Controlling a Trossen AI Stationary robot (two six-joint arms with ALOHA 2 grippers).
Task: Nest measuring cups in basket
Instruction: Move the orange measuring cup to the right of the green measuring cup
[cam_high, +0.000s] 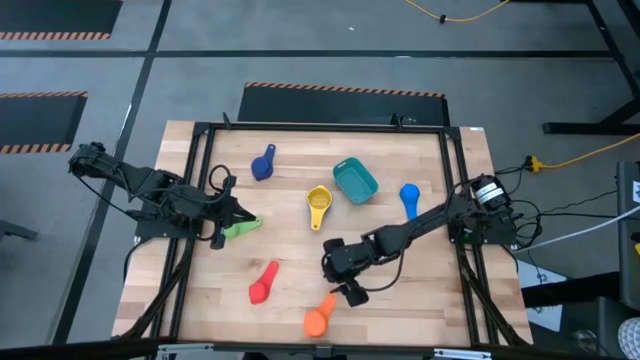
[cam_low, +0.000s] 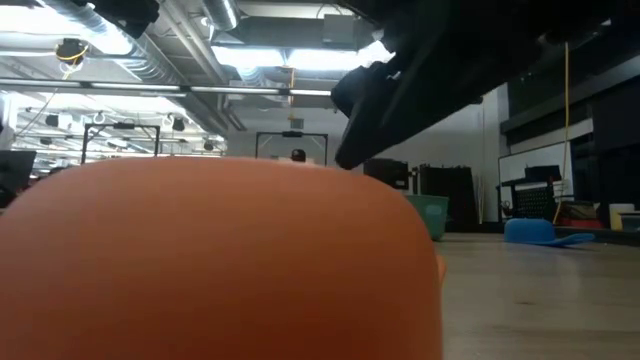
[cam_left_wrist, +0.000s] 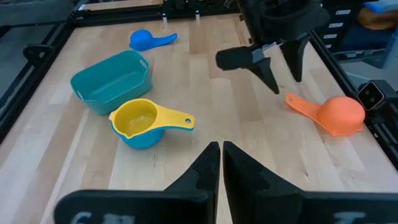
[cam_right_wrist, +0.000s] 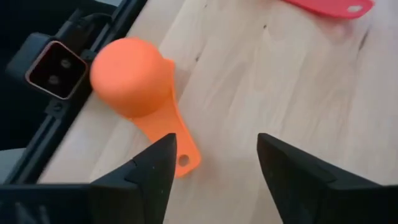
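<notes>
Wooden slatted tabletop, dark frame around it, grey floor beyond. Basket, teal, sits right of centre in the upper half of the high view, nothing inside it. Yellow cup lies just to its left, not touching, nested in a light blue bowl as the left wrist view shows. Dark blue cup upper left of centre; blue cup right of the basket; red cup lower left of centre; green cup at the left, by the left gripper's tip.

Right gripper low in the frame, centre; fingers spread wide, holding nothing. Orange cup lies bowl-down on the wood just below and left of it, handle pointing toward the fingers, near the table's front edge.

Left gripper at left side of table, fingers pressed together, empty.
</notes>
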